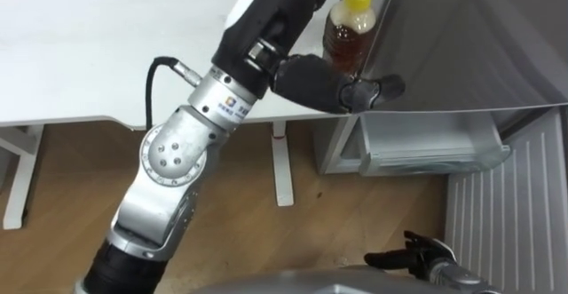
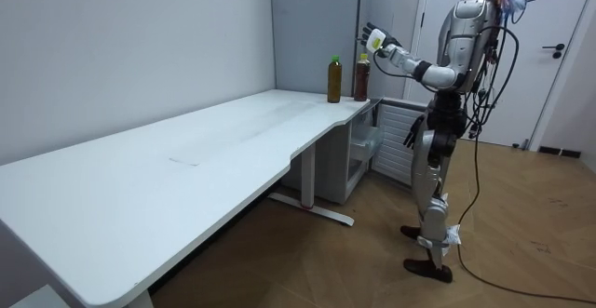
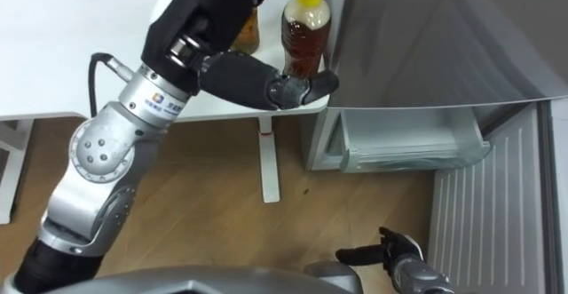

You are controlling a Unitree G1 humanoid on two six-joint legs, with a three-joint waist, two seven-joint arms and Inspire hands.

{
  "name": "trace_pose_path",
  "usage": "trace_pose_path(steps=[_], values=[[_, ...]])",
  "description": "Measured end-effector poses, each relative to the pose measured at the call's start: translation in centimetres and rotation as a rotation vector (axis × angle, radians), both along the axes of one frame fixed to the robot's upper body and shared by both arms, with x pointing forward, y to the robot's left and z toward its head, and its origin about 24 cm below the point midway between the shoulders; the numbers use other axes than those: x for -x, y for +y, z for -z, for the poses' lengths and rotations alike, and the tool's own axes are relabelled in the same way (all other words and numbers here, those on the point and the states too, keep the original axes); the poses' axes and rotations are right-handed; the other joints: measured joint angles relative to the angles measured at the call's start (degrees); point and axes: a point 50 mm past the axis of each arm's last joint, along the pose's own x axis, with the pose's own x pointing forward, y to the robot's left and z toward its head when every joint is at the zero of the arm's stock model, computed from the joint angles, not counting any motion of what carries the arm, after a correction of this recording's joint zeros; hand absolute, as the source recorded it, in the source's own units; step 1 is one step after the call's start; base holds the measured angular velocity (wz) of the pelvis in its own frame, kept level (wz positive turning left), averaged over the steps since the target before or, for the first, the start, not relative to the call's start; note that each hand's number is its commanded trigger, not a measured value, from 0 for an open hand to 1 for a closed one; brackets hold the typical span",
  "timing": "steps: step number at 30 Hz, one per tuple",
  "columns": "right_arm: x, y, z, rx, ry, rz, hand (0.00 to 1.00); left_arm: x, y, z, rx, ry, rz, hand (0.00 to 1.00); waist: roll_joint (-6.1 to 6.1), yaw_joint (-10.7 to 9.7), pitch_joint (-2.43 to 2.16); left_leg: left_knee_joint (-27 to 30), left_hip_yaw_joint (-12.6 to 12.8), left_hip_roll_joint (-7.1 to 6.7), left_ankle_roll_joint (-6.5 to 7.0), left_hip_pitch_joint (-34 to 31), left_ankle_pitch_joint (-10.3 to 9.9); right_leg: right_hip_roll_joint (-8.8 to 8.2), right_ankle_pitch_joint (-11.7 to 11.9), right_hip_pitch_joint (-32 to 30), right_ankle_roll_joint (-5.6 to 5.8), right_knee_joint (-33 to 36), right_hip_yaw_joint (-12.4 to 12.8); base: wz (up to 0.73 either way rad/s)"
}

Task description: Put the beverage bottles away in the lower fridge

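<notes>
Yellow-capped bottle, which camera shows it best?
Right eye view: the bottle shows from cap nearly to base, with the left hand in front of its base. Left eye view shows it nearly as well. Room view shows it far off on the table.

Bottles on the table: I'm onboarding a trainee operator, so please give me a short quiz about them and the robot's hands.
1. True or false: the yellow-capped bottle lies on its side on the white table.
2. Where is the second bottle? A) in a fridge drawer B) upright on the table beside the first C) on the floor.
3. Fill in: the left hand is raised by the bottles; the right hand hangs low, holding ____.
Key: 1 false; 2 B; 3 nothing.
</notes>
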Motion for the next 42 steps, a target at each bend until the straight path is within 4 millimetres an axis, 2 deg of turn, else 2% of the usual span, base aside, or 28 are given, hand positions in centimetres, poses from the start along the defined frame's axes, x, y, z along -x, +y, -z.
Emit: trace_pose_path(steps=[7,30,38,42], values=[[-0.2,0.0,0.0,0.004,-0.006,-0.019,0.0,0.4,0.2,0.8,-0.015,0.039,-0.011,0.0,0.16,-0.1,0.01,-0.1,0.1,0.05,0.0,0.1,0.0,0.04,0.0,0.0,-0.01,0.1,-0.1,0.0],[-0.4,0.0,-0.1,0.001,-0.005,-0.026,0.0,0.3,0.2,1.1,-0.026,0.067,-0.019,0.0,0.39,-0.2,0.08,-0.1,0.1,0.09,0.0,0.0,0.0,0.04,0.0,0.0,-0.01,0.1,-0.1,0.0],[-0.4,0.2,-0.1,-0.005,-0.014,-0.032,0.0,-0.3,0.3,3.8,-0.061,0.189,-0.033,0.0,0.04,-0.2,0.3,-0.2,0.2,0.1,-0.01,0.0,0.0,0.03,0.0,0.0,-0.01,0.1,0.0,0.0],[-0.4,0.4,-0.1,-0.014,-0.016,-0.034,0.0,-0.4,0.4,4.1,-0.067,0.207,-0.036,0.0,-0.19,-0.2,0.39,-0.2,0.3,0.13,-0.01,0.1,0.0,0.08,0.0,-0.1,-0.01,0.1,0.2,-0.01]])
